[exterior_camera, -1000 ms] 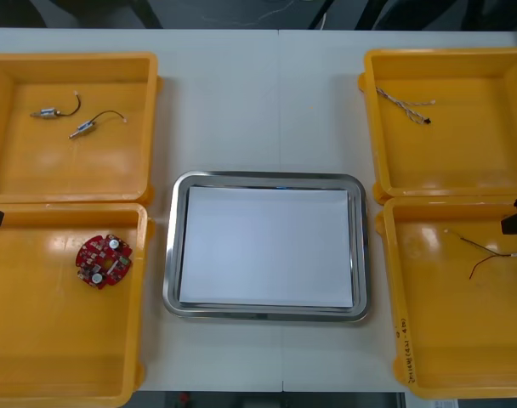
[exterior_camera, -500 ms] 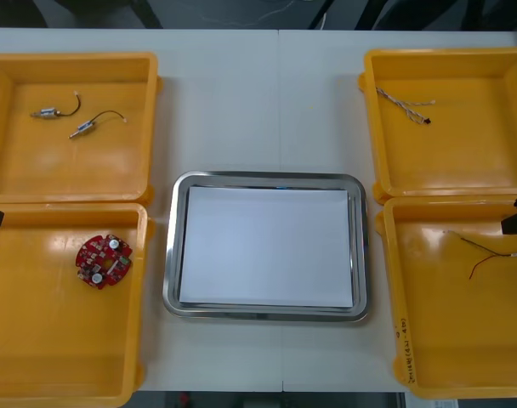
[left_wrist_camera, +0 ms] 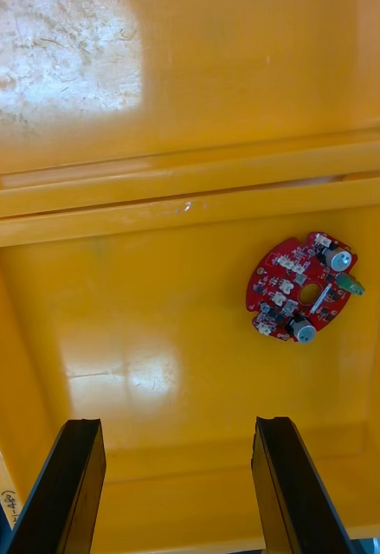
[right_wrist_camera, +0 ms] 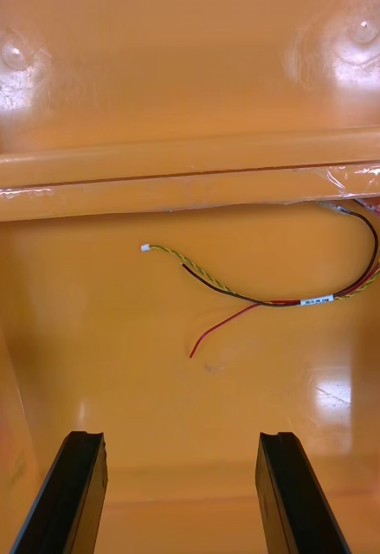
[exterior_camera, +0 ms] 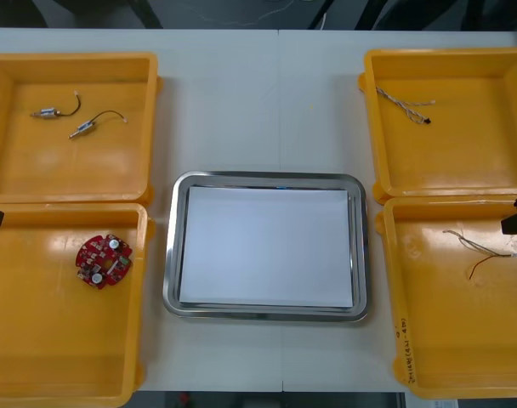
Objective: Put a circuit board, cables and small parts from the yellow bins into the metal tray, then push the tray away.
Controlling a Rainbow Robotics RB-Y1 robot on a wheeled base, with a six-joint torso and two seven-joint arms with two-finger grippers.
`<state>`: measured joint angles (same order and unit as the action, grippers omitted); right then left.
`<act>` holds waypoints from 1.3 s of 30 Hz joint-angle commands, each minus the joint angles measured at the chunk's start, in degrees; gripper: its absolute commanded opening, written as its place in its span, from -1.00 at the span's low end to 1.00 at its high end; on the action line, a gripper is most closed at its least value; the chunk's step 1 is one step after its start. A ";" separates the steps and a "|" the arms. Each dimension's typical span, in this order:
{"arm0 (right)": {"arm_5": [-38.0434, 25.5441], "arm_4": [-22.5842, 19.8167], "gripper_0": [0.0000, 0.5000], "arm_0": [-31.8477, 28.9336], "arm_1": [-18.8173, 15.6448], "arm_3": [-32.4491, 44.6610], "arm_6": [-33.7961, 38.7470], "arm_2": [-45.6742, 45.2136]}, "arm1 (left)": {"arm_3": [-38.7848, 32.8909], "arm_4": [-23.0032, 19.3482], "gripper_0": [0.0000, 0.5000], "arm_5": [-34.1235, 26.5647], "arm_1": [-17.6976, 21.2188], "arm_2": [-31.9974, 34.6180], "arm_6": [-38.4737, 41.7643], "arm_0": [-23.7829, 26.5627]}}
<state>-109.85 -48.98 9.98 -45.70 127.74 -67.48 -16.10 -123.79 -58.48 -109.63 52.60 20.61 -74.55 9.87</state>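
While the table (exterior_camera: pixel 258 102) bears four yellow bins (exterior_camera: pixel 37 340), the metal tray (exterior_camera: pixel 170 255) lies between them, white inside. The left gripper (left_wrist_camera: pixel 177 489) hangs over the near bin on its side, fingers apart, and the circuit board (left_wrist_camera: pixel 304 287) lies beyond them. The right gripper (right_wrist_camera: pixel 185 498), also fingers apart, faces the red and yellow cable (right_wrist_camera: pixel 267 299) on its near bin's floor.

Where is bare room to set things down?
The metal tray is bare inside, as is the table between the far bins. Crowded: open right gripper near the red and yellow cable, open left gripper near the circuit board.
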 commanded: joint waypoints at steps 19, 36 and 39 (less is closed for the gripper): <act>-0.15 -0.24 1.00 -0.76 -2.29 0.31 0.78 -2.00 | -1.45 0.20 1.00 -0.37 2.50 1.63 -1.39 -0.82; -0.15 -0.24 1.00 -0.76 -2.29 0.31 0.78 -2.00 | -1.45 0.20 1.00 -0.37 2.50 1.63 -1.39 -0.82; -0.15 -0.24 1.00 -0.76 -2.29 0.31 0.78 -2.00 | -1.45 0.20 1.00 -0.37 2.50 1.63 -1.39 -0.82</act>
<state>-109.85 -48.98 9.98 -45.70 127.74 -67.48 -16.10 -123.79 -58.48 -109.63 52.60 20.61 -74.55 9.87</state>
